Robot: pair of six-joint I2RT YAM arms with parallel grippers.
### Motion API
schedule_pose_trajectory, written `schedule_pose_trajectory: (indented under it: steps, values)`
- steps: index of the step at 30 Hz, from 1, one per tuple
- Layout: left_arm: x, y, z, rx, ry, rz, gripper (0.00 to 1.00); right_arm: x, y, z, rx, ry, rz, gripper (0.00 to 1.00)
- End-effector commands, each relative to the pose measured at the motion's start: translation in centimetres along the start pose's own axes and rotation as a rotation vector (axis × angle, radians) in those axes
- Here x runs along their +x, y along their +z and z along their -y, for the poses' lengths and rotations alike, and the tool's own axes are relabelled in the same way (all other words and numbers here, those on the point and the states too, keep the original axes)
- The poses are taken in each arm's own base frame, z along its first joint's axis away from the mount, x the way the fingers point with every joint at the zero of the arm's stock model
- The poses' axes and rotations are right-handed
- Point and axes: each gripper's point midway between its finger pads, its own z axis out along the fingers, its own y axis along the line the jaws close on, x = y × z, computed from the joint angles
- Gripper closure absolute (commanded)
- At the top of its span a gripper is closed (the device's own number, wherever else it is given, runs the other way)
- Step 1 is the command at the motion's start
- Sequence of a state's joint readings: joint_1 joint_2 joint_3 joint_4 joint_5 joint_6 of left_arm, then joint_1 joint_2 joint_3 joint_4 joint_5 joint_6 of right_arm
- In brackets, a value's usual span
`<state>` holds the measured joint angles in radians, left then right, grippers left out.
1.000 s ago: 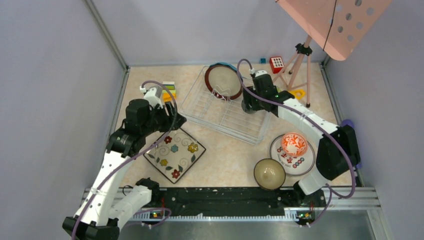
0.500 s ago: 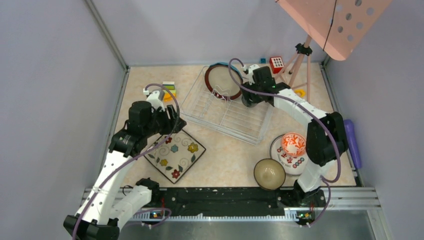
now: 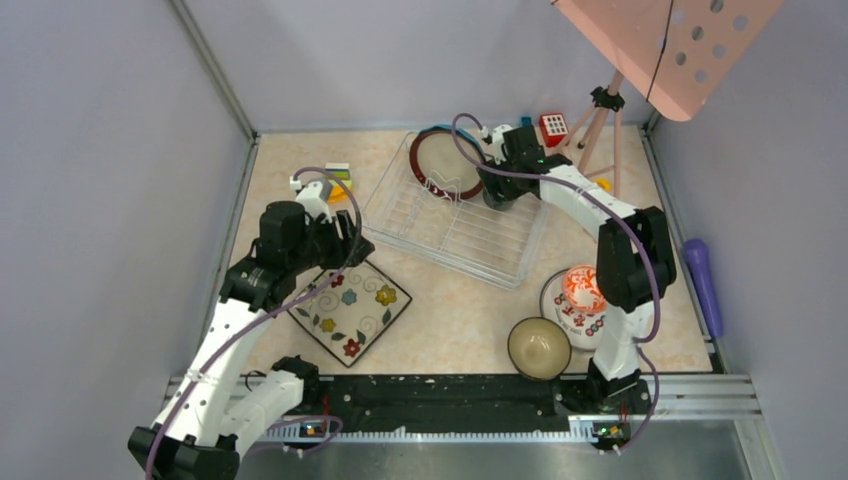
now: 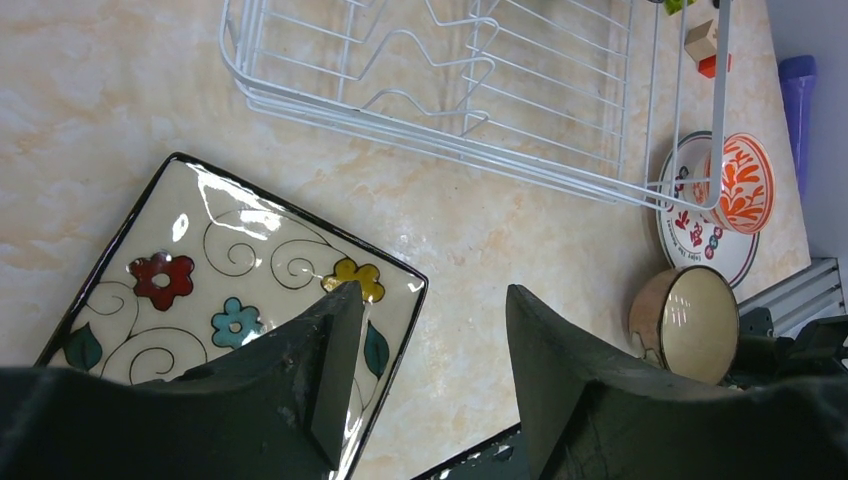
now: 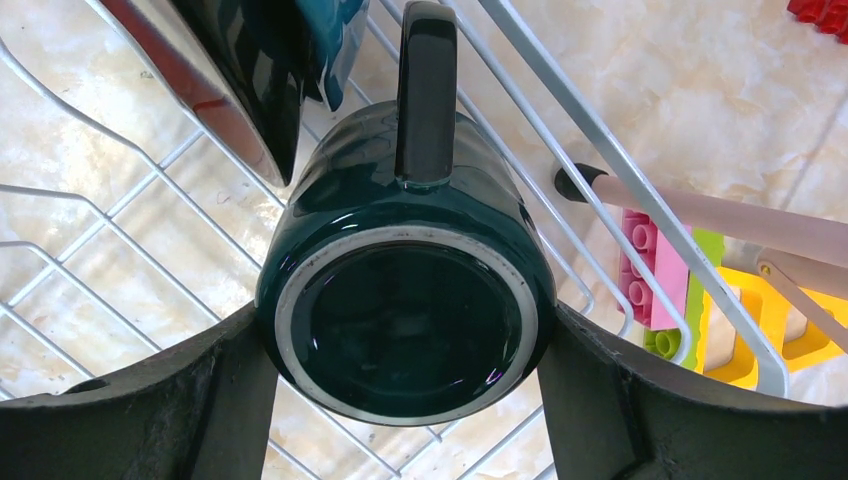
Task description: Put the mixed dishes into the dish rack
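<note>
Now | right gripper [image 5: 402,335]: clamped on teal mug [image 5: 340,180], mug in dish rack [image 3: 460,235] far right corner | left gripper [image 4: 430,295]: jaws apart, empty, above square floral plate [image 4: 200,260] on table [image 3: 450,310]

I see a dark teal mug [image 5: 405,270], a white wire rack [image 4: 450,148], and a cream plate [image 4: 230,270] with red, blue and yellow flowers.

Four plates [image 3: 350,310], two bowls [image 3: 538,347], one mug [image 5: 405,250], one dish rack [image 3: 462,238].
</note>
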<state>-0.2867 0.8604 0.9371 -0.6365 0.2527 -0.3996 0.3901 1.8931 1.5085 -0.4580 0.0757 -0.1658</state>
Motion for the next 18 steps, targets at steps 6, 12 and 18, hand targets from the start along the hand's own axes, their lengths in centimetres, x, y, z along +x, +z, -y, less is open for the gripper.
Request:
schedule_pose_trajectory:
  steps: [6,12,18]
  values:
    - [-0.3,0.4,0.1,0.015,0.006,0.011,0.4,-3.1,-0.6,-0.4,-0.061,0.0,0.054,0.73]
    - [-0.2,0.4,0.1,0.015,0.001,0.009,0.4,-3.0,-2.1,-0.9,-0.091,0.004,0.059,0.71]
    - [0.0,0.5,0.1,0.02,-0.003,0.002,0.4,-2.1,-2.2,-0.7,-0.083,0.005,-0.003,0.71]
